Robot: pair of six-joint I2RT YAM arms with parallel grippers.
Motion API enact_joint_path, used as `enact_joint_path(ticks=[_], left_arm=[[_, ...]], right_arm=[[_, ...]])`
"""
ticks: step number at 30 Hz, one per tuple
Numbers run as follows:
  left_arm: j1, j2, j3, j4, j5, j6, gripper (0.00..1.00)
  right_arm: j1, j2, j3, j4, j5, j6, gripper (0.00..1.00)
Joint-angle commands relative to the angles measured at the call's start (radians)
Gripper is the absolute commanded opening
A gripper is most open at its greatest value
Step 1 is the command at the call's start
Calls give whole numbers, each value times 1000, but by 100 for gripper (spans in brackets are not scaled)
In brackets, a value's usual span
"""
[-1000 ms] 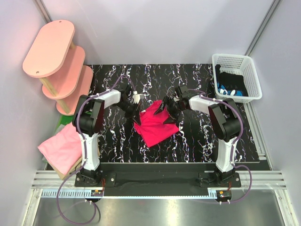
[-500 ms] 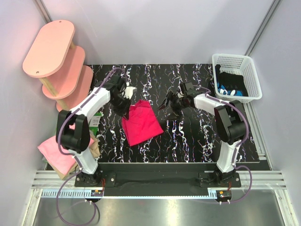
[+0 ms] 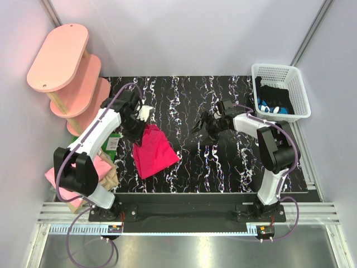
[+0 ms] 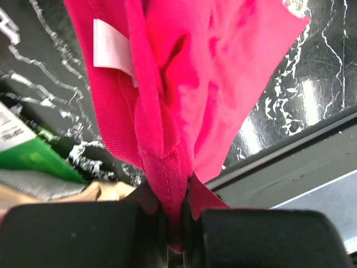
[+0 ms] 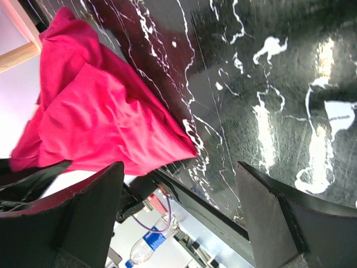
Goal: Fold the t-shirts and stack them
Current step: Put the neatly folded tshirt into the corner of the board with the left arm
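As the left hand [image 3: 138, 125] pinches the folded crimson-pink cloth t-shirt [image 3: 155, 153], the light pink shirt pile [image 3: 101, 166] lies near, front-left of it; the right hand [image 3: 199, 125] gapes wide, empty.

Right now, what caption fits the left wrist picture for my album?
Left gripper shut on the crimson-pink t-shirt at its stitched edge, black marbled table beyond.
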State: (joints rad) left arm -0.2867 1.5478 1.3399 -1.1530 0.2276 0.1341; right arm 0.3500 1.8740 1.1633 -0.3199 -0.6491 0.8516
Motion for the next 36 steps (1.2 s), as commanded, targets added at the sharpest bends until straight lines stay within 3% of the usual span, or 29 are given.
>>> enact_joint_path(ticks=[1, 10, 24, 36], left_arm=[[14, -77, 117, -94, -46, 16, 0], [133, -213, 208, -221, -82, 90, 0], [138, -350, 331, -378, -143, 117, 0], [141, -523, 223, -379, -292, 140, 0]], right_arm=[[-13, -72, -22, -2, -23, -31, 88], [-28, -95, -66, 4, -27, -51, 88], [-36, -124, -90, 12, -35, -60, 88], [-34, -150, -103, 10, -43, -63, 88]])
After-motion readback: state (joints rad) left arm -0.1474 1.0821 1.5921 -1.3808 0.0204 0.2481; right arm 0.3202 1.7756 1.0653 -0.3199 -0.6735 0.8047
